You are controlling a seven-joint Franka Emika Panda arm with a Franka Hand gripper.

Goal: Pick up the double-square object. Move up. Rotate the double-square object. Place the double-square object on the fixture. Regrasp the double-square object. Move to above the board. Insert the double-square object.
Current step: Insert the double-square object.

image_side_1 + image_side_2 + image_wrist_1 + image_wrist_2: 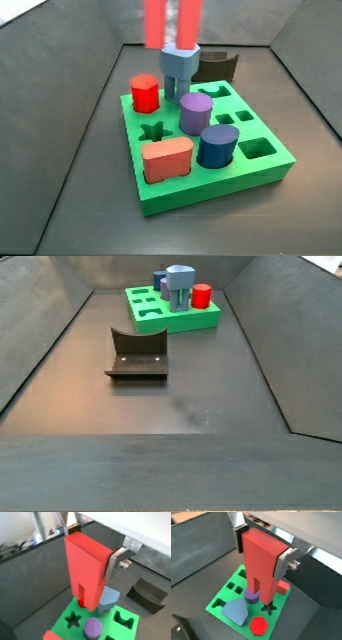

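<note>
Red and long, the double-square object [262, 564] is seen clamped between the silver fingers [283, 563] of the gripper [261, 547], the plates being pressed against its two opposite sides near its upper end. Its long axis is held upright, so that it hangs straight down from the fingers toward the board [232, 594]. In both wrist views its lower, stepped end is seen above the green slab, near the purple cylinder [93, 628]; whether it has entered a hole cannot be told. In a side view the red prism [173, 20] is seen standing over the far edge of the board [261, 170]. Farther off, the fixture [136, 354] is left bare on the floor, well apart.
</note>
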